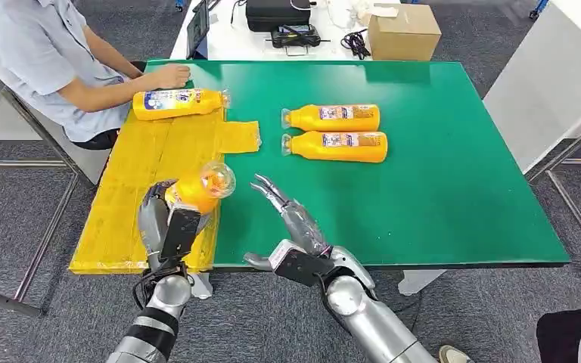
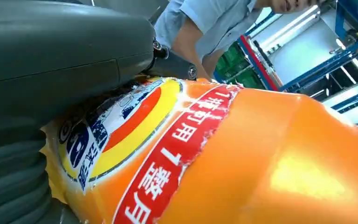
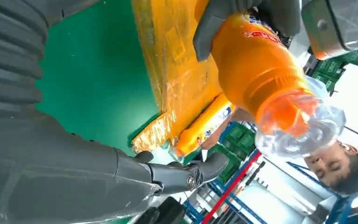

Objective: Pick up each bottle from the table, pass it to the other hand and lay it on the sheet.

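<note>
Head view shows our left hand (image 1: 168, 227) grasping an orange plastic bottle with a clear cap (image 1: 203, 187), lifted above the near part of the yellow crinkled sheet (image 1: 151, 162) that covers the left side of the green surface (image 1: 439, 181). The long axis of this bottle points up and to the right, with the clear cap toward our right hand (image 1: 291, 219). The right hand is released, its fingers spread and holding nothing, just beside the bottle but apart from it.

The left wrist view shows the grey thumb pressing on the label of the bottle, so the grip seems firm to us. We judge that the passing is done and the laying down is the step in hand. The left hand is clearly the nearer one to the sheet, which lies directly under it.

One similar orange bottle (image 1: 178, 103) already lies on the far part of the sheet, near a person's hand (image 1: 168, 76). Two more orange bottles (image 1: 334, 132) lie side by side on the bare green surface, well apart from both hands, caps to the left.
</note>
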